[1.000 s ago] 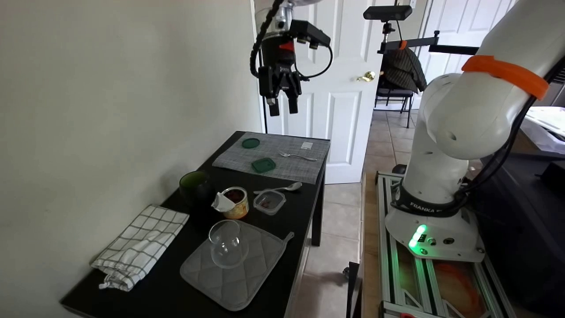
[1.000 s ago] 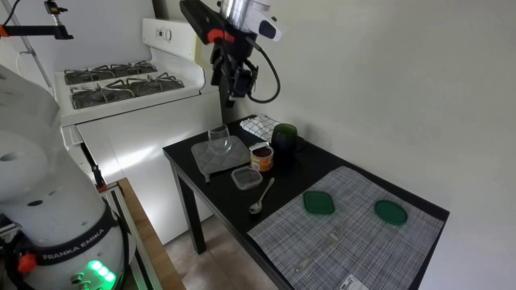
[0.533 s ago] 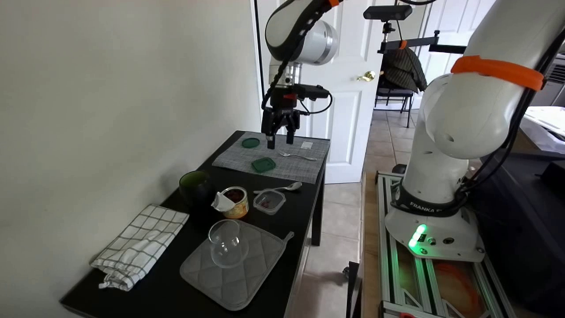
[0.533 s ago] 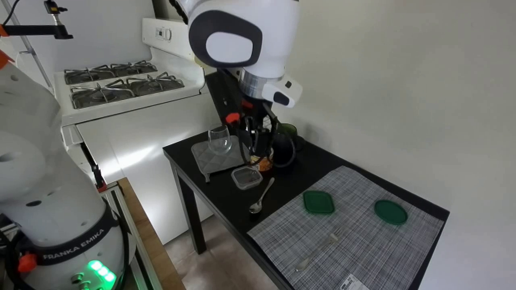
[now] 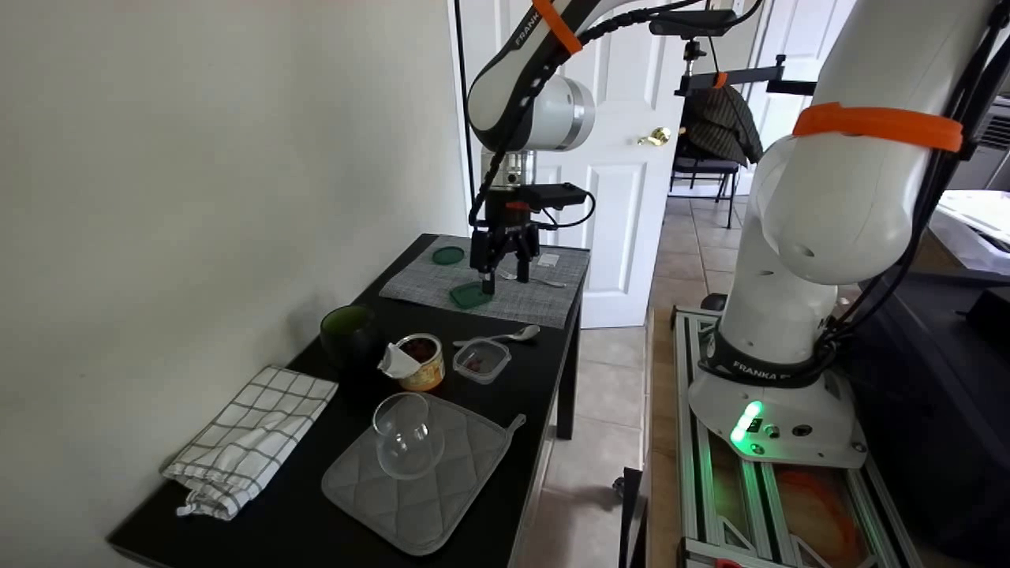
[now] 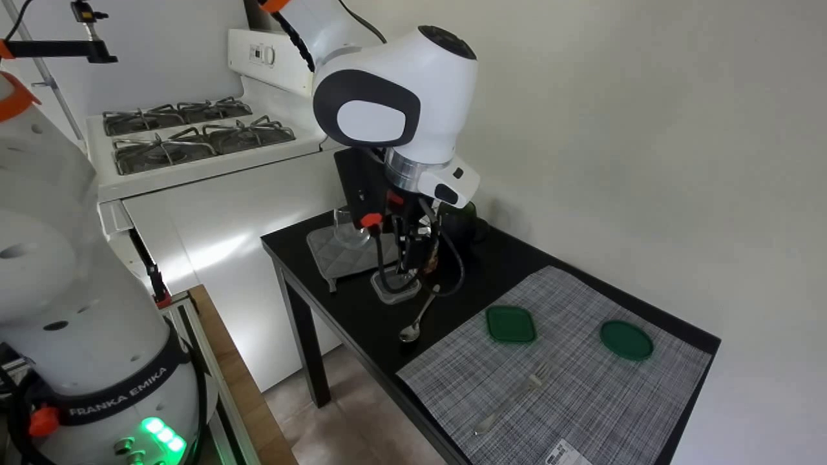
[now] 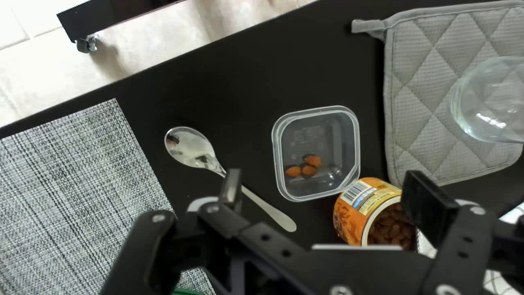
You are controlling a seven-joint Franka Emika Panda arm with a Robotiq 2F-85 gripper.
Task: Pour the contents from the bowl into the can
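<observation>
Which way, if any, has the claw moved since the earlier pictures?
Yes, downward: in an exterior view, the claw, seen against the white door a second ago, now shows lower, overlapping the gray placemat.

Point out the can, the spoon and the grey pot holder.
Can (image 7: 357, 209): wrist view, on its orange labelled side.
Spoon (image 7: 212, 163): wrist view, on the neck, where the handle begins.
Grey pot holder (image 5: 426, 506): an exterior view, on its bare quilted surface.
</observation>
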